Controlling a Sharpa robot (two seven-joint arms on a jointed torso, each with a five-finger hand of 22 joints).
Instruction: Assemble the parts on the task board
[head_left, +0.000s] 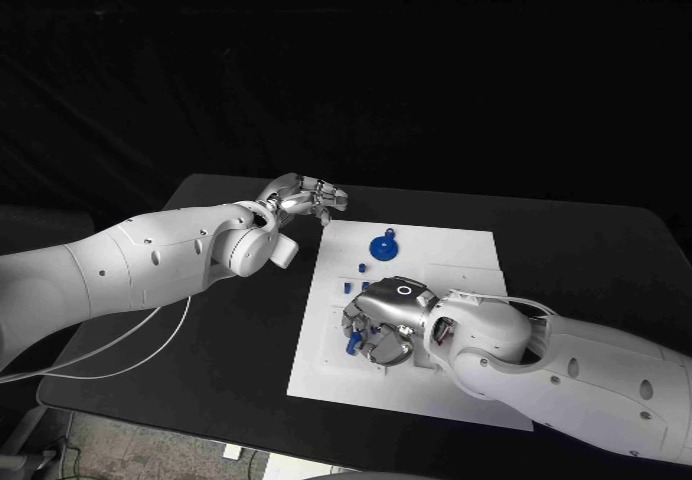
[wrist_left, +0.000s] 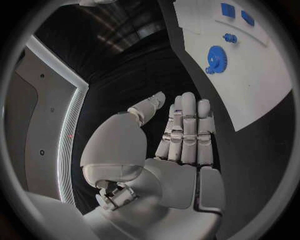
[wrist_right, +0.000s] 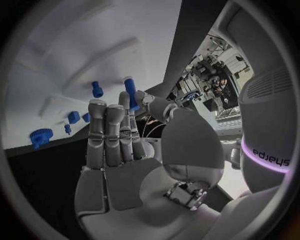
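Head view: task board lies at frame centre on the black table. Left hand sits just off the board's upper-left corner, above bare table; fingers look loosely bent, nothing seen in them. Blue gear lies on the board's upper part, with a small blue peg below it. Right hand is low over the board's middle, blue parts at its fingers; whether it grips one, cannot tell here.

Left wrist view: left hand fingers straight and side by side, thumb apart, palm empty. Board at upper right carries the gear.

Right wrist view: right hand fingers extended; thumb and a finger meet at a blue cylinder, appearing to pinch it. Gear at left edge.
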